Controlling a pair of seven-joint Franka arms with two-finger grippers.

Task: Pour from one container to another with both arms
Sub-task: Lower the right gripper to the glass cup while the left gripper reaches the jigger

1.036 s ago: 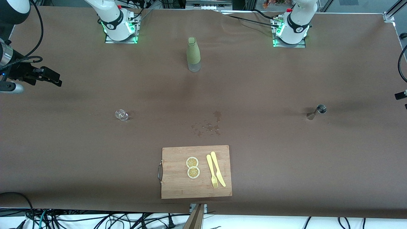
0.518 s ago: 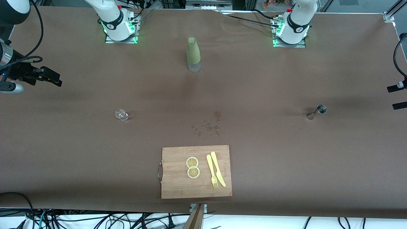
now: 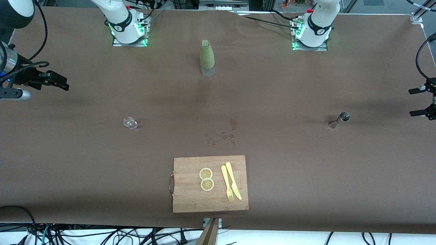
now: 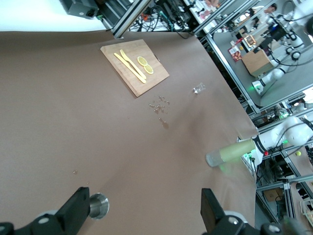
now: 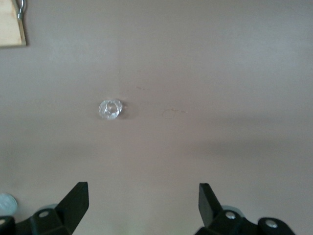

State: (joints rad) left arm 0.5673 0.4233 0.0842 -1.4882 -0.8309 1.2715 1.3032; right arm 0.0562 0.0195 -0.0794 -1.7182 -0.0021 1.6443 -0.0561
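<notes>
Two glossy white arms with black joint bands are trailing black cables from bases sitting along the top edge of the front view. The right gripper [image 3: 56, 81] is hanging at the far left edge, fingers spread apart, holding nothing. The left gripper [image 3: 422, 101] is showing at the far right edge, mostly cut off, its jaws also standing wide.

A green-sleeved bottle [image 3: 207, 58] is standing upper centre; its contents are hard to make out. A small clear glass [image 3: 129, 122] is sitting left of centre, and a metal jigger [image 3: 339, 119] right of centre.
</notes>
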